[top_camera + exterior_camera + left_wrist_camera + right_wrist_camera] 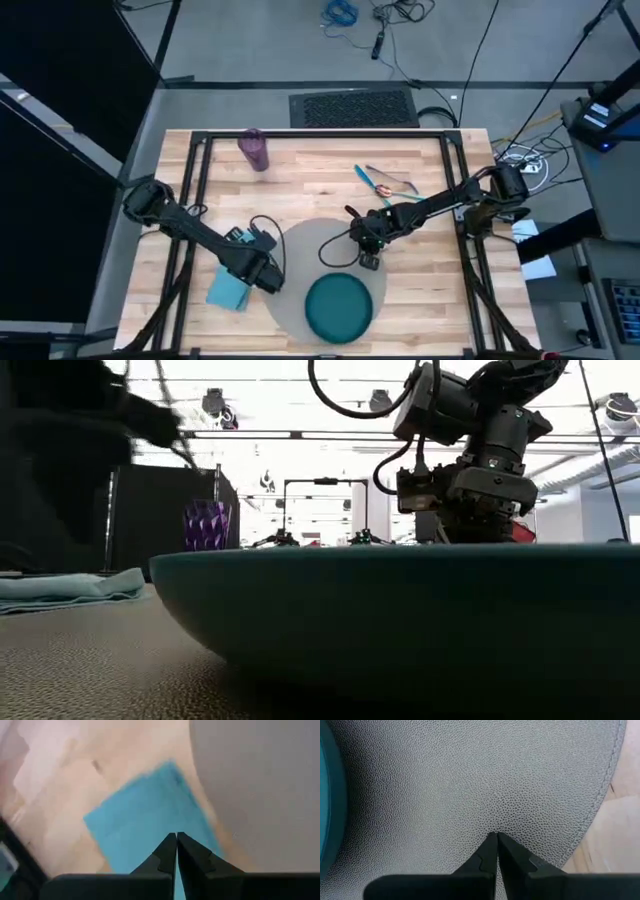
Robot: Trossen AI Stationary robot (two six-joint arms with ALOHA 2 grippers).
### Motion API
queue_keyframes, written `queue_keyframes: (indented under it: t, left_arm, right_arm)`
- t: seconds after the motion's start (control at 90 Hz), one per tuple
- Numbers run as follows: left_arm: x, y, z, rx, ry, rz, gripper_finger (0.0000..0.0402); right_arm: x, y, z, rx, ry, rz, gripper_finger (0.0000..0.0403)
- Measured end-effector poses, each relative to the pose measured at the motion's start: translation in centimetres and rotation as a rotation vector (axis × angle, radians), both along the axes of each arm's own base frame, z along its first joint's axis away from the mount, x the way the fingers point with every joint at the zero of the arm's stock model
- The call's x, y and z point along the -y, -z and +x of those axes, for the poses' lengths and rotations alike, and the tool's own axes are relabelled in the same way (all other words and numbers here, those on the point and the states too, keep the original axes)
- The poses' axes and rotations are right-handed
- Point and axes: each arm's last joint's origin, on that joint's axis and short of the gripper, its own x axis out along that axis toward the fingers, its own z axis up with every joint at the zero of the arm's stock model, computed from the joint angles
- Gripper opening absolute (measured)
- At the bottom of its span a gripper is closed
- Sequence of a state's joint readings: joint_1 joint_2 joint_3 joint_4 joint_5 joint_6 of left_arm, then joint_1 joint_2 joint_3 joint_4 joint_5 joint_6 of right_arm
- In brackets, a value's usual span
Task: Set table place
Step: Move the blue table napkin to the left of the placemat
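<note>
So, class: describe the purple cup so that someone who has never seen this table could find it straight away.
Start at the wooden table and go to its far edge, on the left arm's side. There the purple cup stands alone on bare planks, well away from the grey mat and cutlery. It is the only purple, translucent thing there.

Beyond your bench you have a grey concrete floor (250,45), with a black perforated mat (353,107) lying on it and loose blue and black cables (345,14) farther off. A black partition panel (160,510) stands behind, under bright white ceiling lights (300,400).
</note>
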State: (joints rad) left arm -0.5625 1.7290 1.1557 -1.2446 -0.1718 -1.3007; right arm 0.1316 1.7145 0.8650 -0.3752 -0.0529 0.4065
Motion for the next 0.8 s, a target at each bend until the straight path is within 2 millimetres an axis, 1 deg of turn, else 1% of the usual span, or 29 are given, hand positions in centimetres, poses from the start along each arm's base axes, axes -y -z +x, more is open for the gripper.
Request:
queue_keyframes:
  t: [0.056, 0.211, 0.311, 0.456, 0.633, 0.8]
  left_arm:
    - [0.6, 0.0, -0.6, -0.037, -0.014, -0.025, 0.0]
    - [2.7, 0.0, -1.9, -0.06, -0.071, -0.098, 0.0]
    - [4.3, 0.2, -2.4, -0.016, -0.104, -0.157, 0.0]
    - [5.6, 0.4, -2.9, 0.032, -0.162, -0.178, 0.0]
    - [7.3, 2.1, -3.0, 0.035, -0.174, -0.191, 0.0]
    - [8.1, 3.5, -2.5, 0.05, -0.174, -0.209, 0.0]
  right_arm:
    - [0.0, 0.0, 0.0, 0.0, -0.001, -0.001, 0.0]
    - [0.0, 0.0, 0.0, 0.001, -0.018, -0.005, 0.0]
    - [0.0, 0.0, 0.0, 0.002, -0.026, -0.007, 0.0]
    - [0.0, 0.0, 0.0, 0.004, -0.033, -0.008, 0.0]
    - [-0.2, 0.0, 0.0, 0.005, -0.037, -0.011, 0.0]
    - [-0.4, 0.0, -0.1, 0.003, -0.046, -0.011, 0.0]
